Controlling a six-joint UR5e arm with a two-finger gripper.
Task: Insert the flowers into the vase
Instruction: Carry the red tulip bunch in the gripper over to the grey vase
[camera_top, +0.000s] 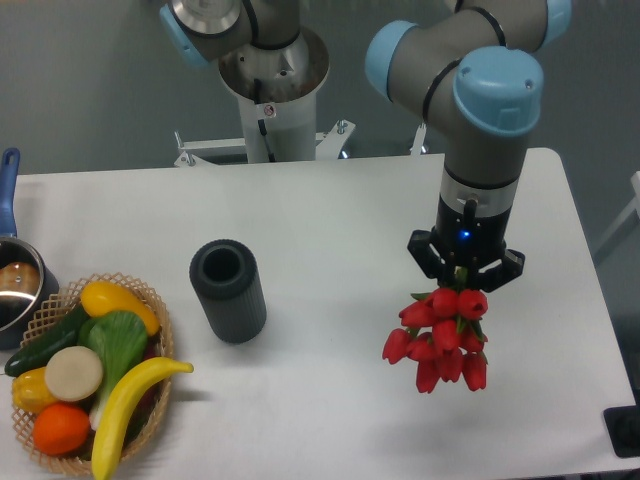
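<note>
One bunch of red tulip buds hangs heads-down from the black two-finger gripper, clenched on its stems, at three o'clock from the upright dark grey ribbed vase, probably for carrying over its mouth.

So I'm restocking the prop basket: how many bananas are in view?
1. The banana lies along the right front edge of the wicker basket at the table's left front corner. Another could be hidden beneath the other produce.
</note>
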